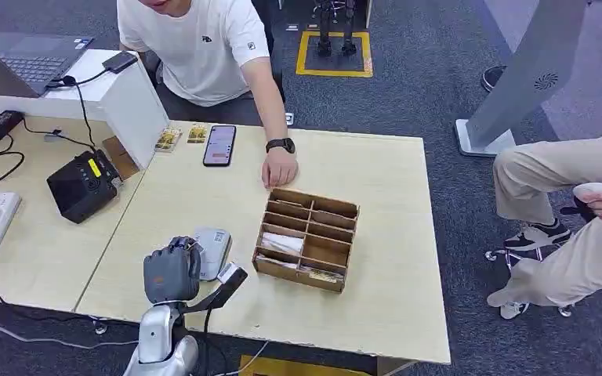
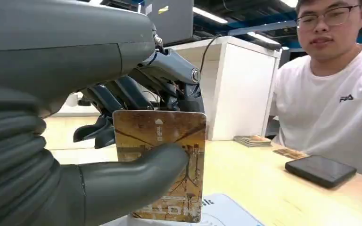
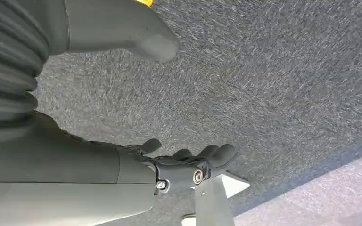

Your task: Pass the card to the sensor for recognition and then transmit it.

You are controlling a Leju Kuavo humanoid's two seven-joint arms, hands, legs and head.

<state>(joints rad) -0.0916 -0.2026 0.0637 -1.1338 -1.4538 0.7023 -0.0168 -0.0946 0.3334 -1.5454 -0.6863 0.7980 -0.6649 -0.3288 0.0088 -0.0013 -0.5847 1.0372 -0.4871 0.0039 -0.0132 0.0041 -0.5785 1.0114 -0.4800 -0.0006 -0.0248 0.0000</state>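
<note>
The left robot hand (image 2: 122, 141) pinches the brown card (image 2: 162, 162) upright between thumb and fingers, just above the white sensor (image 1: 213, 251) on the table (image 1: 392, 258). The right robot hand (image 3: 169, 160) hangs spread and empty above the carpet (image 3: 273, 84).

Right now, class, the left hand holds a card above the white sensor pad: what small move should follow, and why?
Probably lower the card a touch, flat onto the sensor. The left hand pinches it upright, its lower edge just over the pad, so it may not have been read yet. Passing it on comes after.
</note>
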